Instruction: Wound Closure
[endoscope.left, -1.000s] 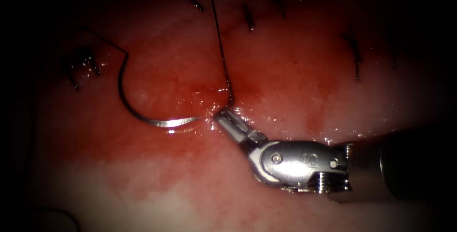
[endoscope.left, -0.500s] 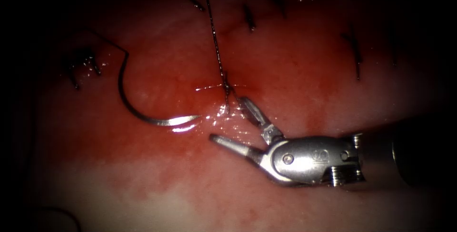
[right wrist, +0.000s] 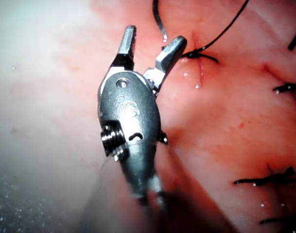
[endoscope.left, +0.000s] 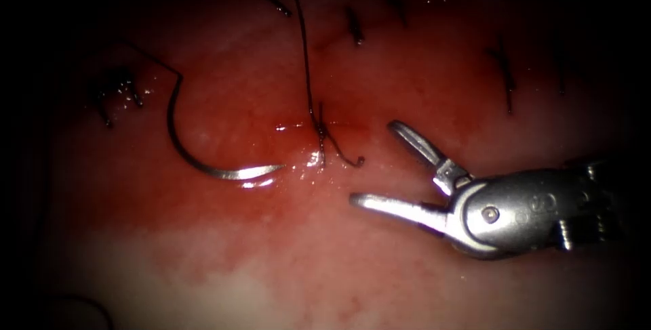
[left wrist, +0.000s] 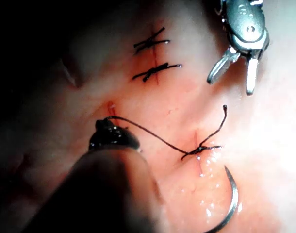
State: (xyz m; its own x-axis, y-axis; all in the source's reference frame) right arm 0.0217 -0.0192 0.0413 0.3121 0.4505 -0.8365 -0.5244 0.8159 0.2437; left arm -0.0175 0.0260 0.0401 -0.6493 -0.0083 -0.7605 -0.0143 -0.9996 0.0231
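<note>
Jaws wide apart on the right tool [endoscope.left: 383, 164], holding nothing, and it has backed away from the knot [endoscope.left: 320, 129] it was closed beside a second ago. That knot sits on the cut, with a short cut tail [endoscope.left: 346, 156] curling off it toward the right tool and a long strand of thread [endoscope.left: 303, 45] running up and away from it. The curved needle [endoscope.left: 203, 160] lies free on the tissue [endoscope.left: 407, 282], on the side of the knot away from the right tool, its tip pointing back at the knot; it does not look to be in the tissue, and neither tool holds it.

In the left wrist view the left tool [left wrist: 111, 137] shows as a dark tip with the long strand meeting it; it seems to be gripping that strand, though the tip is too shadowed to be sure. Finished stitches [left wrist: 152, 57] sit farther along the cut from the knot.

The risk here, as I judge it: the needle is loose near the knot with its tip bare, so any drag on the strand could swing it into the tissue or snag the fresh tail. A hard pull from the left tool could also loosen or overtighten the knot.
</note>
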